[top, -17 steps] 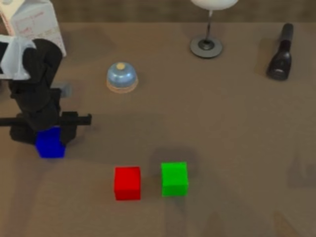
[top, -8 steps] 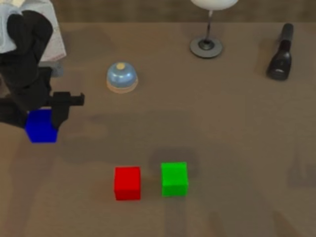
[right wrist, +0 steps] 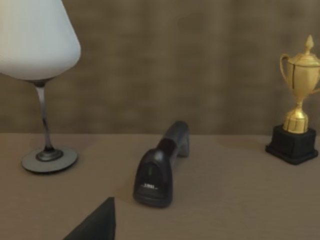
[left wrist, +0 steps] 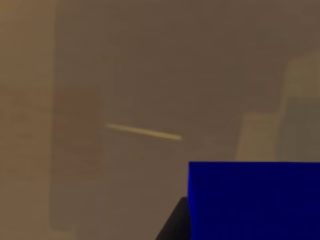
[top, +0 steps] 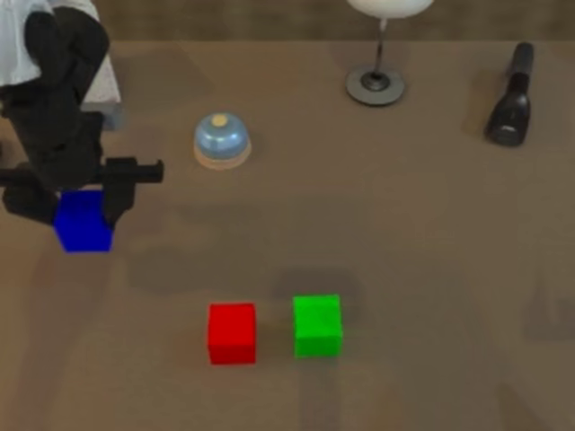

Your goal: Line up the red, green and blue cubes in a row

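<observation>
My left gripper (top: pixel 76 202) is shut on the blue cube (top: pixel 83 229) at the table's left side, holding it above the surface; its shadow falls to the right. In the left wrist view the blue cube (left wrist: pixel 255 200) fills the corner beside one dark finger (left wrist: pixel 175 225). The red cube (top: pixel 232 332) and the green cube (top: pixel 317 325) sit side by side near the front middle, a small gap between them. My right arm is outside the top view; its wrist view shows only one dark fingertip (right wrist: pixel 100 225), set wide.
A service bell (top: pixel 222 141) stands right of the left arm. A white milk carton (top: pixel 101 85) is behind that arm, mostly hidden. A wine glass base (top: pixel 375 85) and a black scanner (top: pixel 509 94) are at the back right. A gold trophy (right wrist: pixel 297 125) shows in the right wrist view.
My left gripper lifted the blue cube off the table and carried it toward the back, then shifted slightly right. The red and green cubes stayed still.
</observation>
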You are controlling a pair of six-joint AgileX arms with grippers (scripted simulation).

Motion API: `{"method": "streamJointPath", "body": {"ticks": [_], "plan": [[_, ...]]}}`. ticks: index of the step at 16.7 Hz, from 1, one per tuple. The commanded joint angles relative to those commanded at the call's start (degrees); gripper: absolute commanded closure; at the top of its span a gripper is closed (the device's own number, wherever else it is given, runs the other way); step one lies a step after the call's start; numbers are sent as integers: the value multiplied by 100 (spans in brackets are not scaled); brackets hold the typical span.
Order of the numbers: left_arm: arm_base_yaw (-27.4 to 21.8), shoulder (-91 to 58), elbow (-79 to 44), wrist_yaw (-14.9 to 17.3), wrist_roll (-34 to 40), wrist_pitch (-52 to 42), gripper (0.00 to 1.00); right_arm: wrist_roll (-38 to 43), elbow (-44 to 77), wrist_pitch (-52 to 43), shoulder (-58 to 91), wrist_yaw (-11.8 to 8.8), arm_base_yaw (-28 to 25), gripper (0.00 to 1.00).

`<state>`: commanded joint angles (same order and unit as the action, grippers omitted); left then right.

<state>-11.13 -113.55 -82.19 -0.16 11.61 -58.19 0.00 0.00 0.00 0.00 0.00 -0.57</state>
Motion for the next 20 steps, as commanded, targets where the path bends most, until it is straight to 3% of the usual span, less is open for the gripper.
{"method": "streamJointPath", "body": {"ticks": [3,9,12,15,20], "plan": [[-744,-513,-760,0,722,-393,100,0,0,0,0,0,0,0],[-3085,-1781,-3159,-39,2995,-1418,100,0,0,0,0,0,0,0],[-4013,-2236,-4058,-62,3930,-1811,100,0,0,0,0,0,0,0],[-4420,-2439,-4462,-75,4341,-1997,100,0,0,0,0,0,0,0],[-4423,-2423,-4448,-69,4340,-1970,100,0,0,0,0,0,0,0]]}}
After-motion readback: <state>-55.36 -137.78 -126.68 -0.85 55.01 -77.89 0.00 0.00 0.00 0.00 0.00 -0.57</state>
